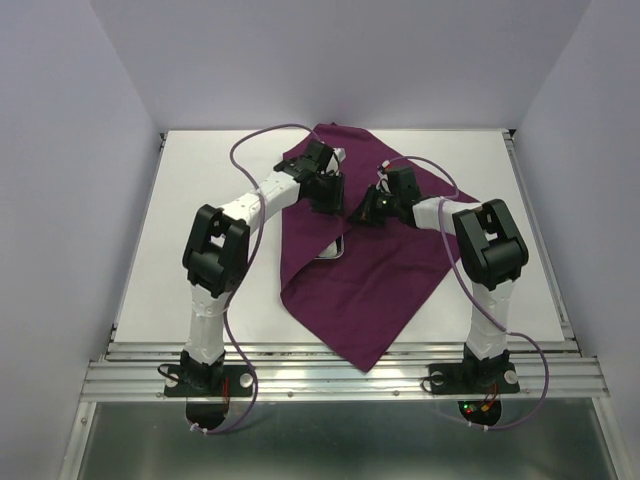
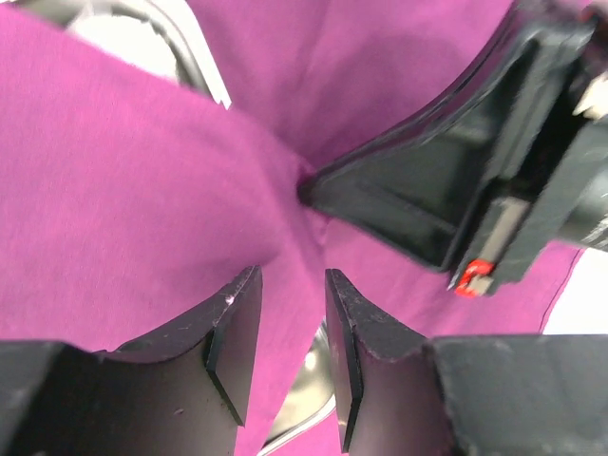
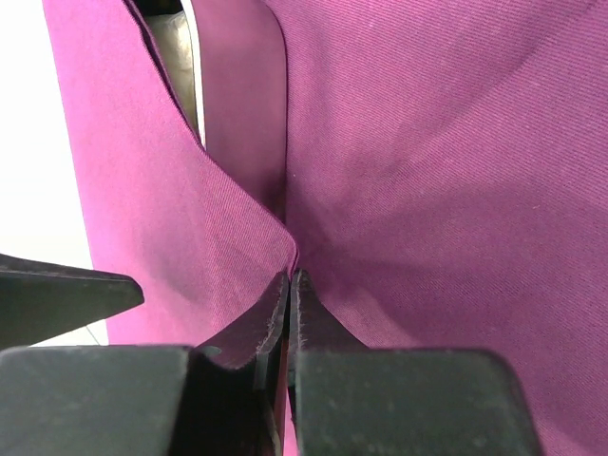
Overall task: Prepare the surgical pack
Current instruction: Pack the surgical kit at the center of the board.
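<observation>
Black right gripper (image 3: 290, 275): we saw it pinched shut on a raised fold of the cloth (image 3: 427, 171).
Left gripper (image 2: 293, 277): stood part open over that cloth, gripping nothing.
Cloth: lay mid-tabletop (image 1: 190, 170), covering most of the steel tray (image 1: 338, 252).
</observation>
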You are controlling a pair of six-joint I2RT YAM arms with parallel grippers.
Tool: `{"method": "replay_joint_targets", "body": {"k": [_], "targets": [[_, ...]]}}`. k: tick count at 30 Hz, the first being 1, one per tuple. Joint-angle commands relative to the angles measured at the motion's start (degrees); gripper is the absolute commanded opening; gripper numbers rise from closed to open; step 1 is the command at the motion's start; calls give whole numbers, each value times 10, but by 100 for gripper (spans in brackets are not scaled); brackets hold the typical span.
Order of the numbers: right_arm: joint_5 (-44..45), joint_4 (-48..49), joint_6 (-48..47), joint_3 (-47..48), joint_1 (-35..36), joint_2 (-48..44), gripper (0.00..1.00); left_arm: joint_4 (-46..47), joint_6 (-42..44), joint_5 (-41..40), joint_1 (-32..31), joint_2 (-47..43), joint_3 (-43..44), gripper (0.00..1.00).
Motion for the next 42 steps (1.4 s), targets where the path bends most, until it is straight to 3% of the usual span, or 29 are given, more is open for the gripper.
{"method": "replay_joint_targets", "body": {"k": [1, 9, 16, 20, 28, 29, 34, 42], "targets": [[17, 14, -17, -12, 1, -22, 1, -13, 1, -22, -10, 13, 49, 44], [13, 15, -20, -13, 1, -22, 1, -64, 15, -138, -44, 59, 117, 44], [12, 16, -21, -14, 1, -17, 1, -59, 6, -177, -45, 52, 105, 43], [11, 16, -19, -13, 1, -10, 1, -46, 0, -179, -45, 2, 79, 42], [1, 19, -22, -6, 1, -2, 1, 11, -12, -207, -44, -207, -127, 38], [-1, 20, -22, -8, 1, -1, 1, 14, -16, -209, -44, -224, -152, 35], [-4, 23, -24, -10, 1, -1, 1, 27, -71, -193, -41, -340, -318, 0], [-5, 23, -26, -4, 1, 3, 1, 70, -144, -151, -41, -410, -481, 0]]}}
